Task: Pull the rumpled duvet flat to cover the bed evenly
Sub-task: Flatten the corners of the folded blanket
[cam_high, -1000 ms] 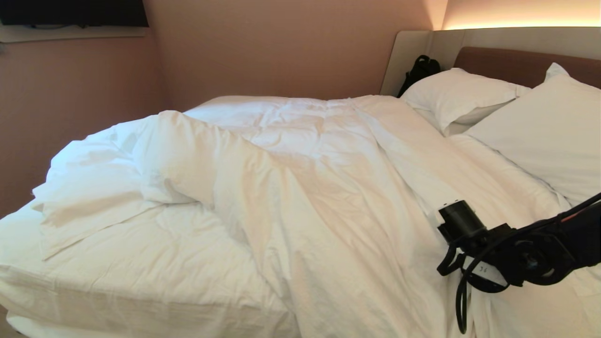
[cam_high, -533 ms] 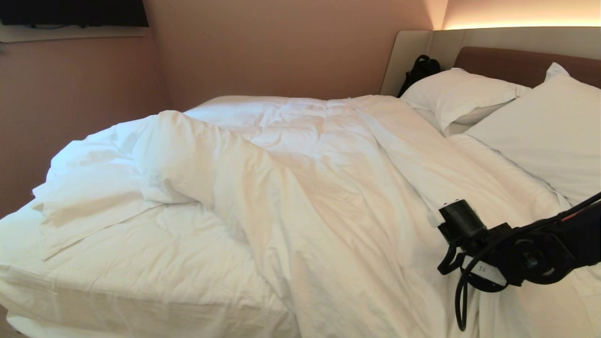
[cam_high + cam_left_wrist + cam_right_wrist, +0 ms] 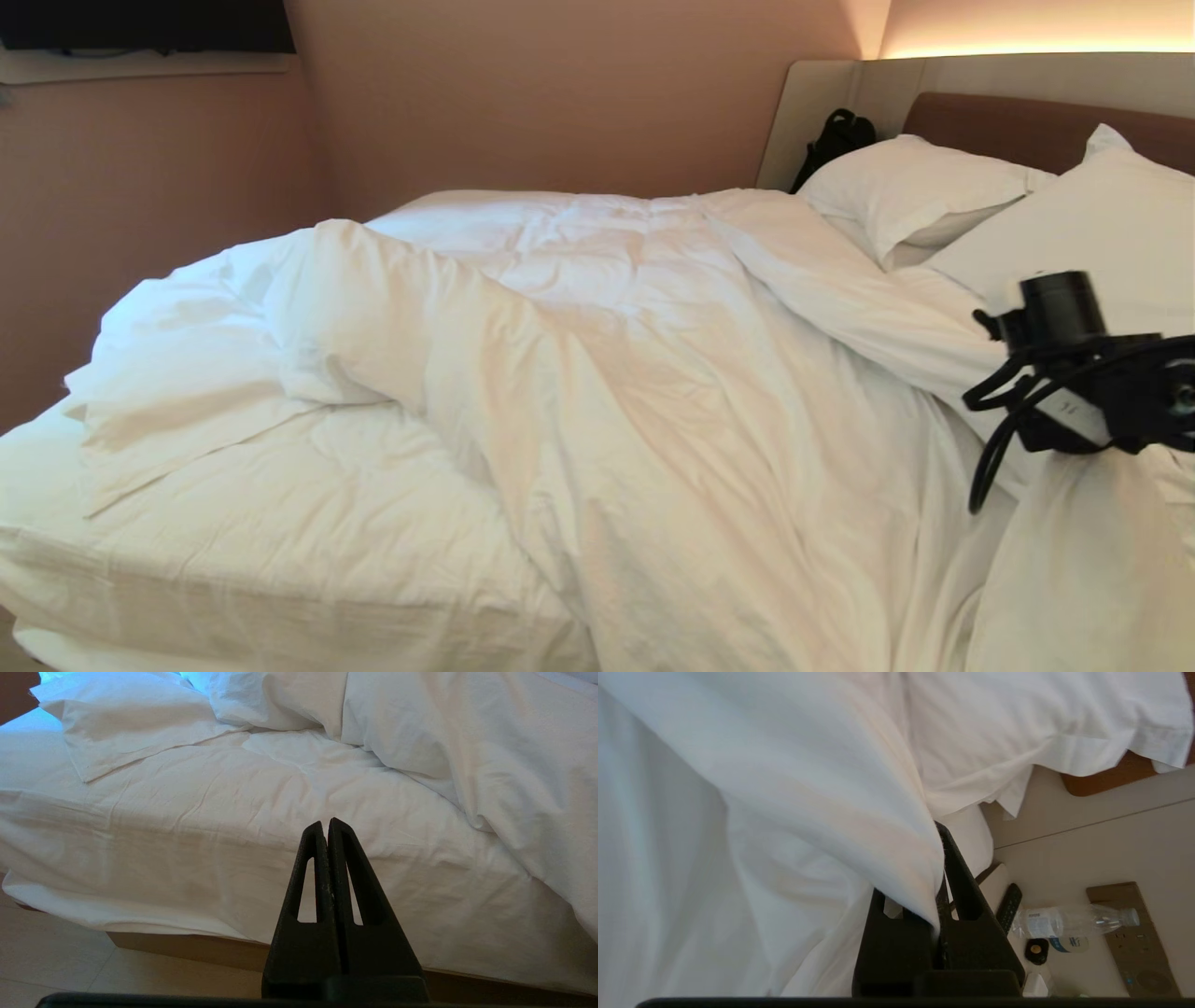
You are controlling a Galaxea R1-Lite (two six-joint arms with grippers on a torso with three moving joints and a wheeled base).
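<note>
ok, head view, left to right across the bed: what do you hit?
Bare mattress sheet → folded-back duvet → right gripper, jaws shut on the duvet → near pillow.

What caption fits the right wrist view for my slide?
Right gripper shut on the puffy white fabric duvet, lifting its edge beside the plump white pillow.

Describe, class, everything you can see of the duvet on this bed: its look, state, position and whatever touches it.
The duvet is thick, puffy white fabric, heavily wrinkled. It lies bunched in a diagonal ridge across the bed, leaving bare mattress sheet at the near left corner, where a flat flap spreads out. Its top edge reaches the pillows. On the right, the right tool is shut on an edge fold, lifted off the bed.
</note>
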